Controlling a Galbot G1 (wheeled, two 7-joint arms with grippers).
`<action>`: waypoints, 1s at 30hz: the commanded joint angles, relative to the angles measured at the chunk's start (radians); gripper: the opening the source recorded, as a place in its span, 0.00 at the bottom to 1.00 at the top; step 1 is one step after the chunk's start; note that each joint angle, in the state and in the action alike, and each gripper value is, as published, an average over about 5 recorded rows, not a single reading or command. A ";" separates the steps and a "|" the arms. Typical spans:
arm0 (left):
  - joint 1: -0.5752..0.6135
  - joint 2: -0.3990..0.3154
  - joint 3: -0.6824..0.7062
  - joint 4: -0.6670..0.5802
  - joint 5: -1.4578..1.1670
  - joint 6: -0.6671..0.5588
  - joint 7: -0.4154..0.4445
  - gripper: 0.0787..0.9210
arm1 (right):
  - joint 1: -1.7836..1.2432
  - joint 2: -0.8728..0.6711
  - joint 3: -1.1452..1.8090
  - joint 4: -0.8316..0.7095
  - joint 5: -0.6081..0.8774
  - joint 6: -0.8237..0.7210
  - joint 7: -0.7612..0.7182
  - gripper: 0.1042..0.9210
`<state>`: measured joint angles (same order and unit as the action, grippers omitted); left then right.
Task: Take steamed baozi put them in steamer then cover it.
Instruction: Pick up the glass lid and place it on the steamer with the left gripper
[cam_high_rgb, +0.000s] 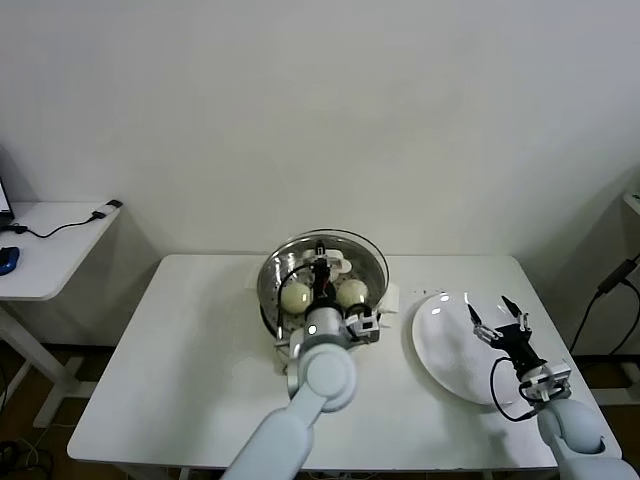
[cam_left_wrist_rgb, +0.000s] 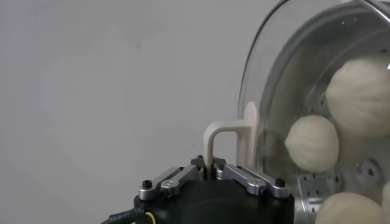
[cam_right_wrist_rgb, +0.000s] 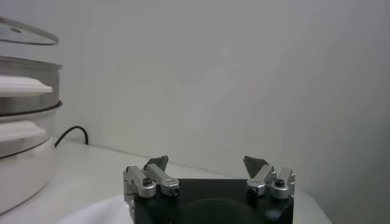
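The round clear glass cover (cam_high_rgb: 325, 262) with its small white handle (cam_left_wrist_rgb: 226, 141) hangs over the shiny round steel steamer (cam_high_rgb: 272, 283), where the cream-white domed baozi (cam_high_rgb: 296, 296) sit. The left hand (cam_left_wrist_rgb: 213, 164) is pinched shut on that handle, so covering is underway; next it seemingly needs lowering squarely onto the rim. The right hand (cam_high_rgb: 502, 318) waits spread apart over the flat white plate (cam_high_rgb: 440, 340) on the white worktop (cam_high_rgb: 180, 360).

the right gripper (cam_right_wrist_rgb: 207, 165) hangs with its two dark-tipped metal fingers (cam_right_wrist_rgb: 157, 163) spread wide — nothing between them. off to one side stands the shiny round stainless-steel steamer (cam_right_wrist_rgb: 27, 85) on its white base, the clear glass cover (cam_right_wrist_rgb: 27, 31) above its rim.
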<state>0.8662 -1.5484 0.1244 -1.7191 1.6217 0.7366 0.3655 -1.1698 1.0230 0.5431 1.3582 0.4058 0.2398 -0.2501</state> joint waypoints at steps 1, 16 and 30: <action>-0.010 -0.035 -0.007 0.075 0.007 0.049 -0.020 0.08 | 0.002 0.003 0.005 -0.004 -0.002 0.001 -0.002 0.88; -0.018 -0.020 -0.011 0.102 -0.019 0.049 -0.056 0.08 | 0.001 0.007 0.009 -0.005 -0.010 0.003 -0.005 0.88; -0.002 -0.019 -0.017 0.111 -0.025 0.049 -0.075 0.08 | 0.000 0.015 0.015 -0.011 -0.015 0.007 -0.013 0.88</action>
<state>0.8595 -1.5636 0.1098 -1.6174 1.6008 0.7362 0.3020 -1.1692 1.0362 0.5565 1.3477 0.3919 0.2465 -0.2622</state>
